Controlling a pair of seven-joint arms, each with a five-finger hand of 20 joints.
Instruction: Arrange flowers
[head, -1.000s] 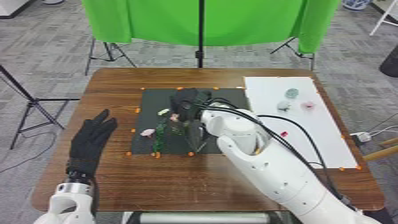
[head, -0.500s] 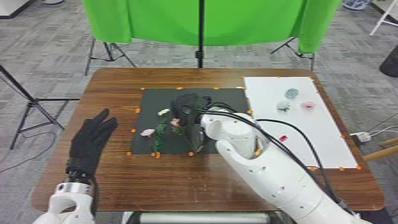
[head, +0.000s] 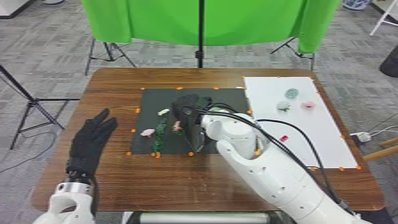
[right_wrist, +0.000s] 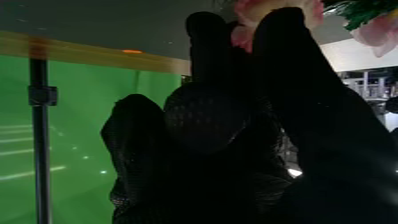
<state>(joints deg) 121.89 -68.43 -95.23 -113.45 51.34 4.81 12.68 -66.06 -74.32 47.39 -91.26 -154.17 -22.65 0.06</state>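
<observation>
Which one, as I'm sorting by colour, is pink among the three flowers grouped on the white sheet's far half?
The rightmost flower; its left neighbour and the farthest flower look greenish instead.

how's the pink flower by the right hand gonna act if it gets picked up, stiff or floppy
The pink flower has broad, thin-looking petals, so they would probably bend or crease under a hard pinch. With so little bulk beside the right hand, it is likely light and easily nudged.

My right hand (head: 189, 112) is gloved in plain black fabric; I see a pale pink flower (head: 147, 132), a leafy green stem (head: 159, 140), a dark grey rectangular mat (head: 153, 100), a white rectangular sheet (head: 315, 130), and a brown wood-grained table (head: 114, 90)
</observation>
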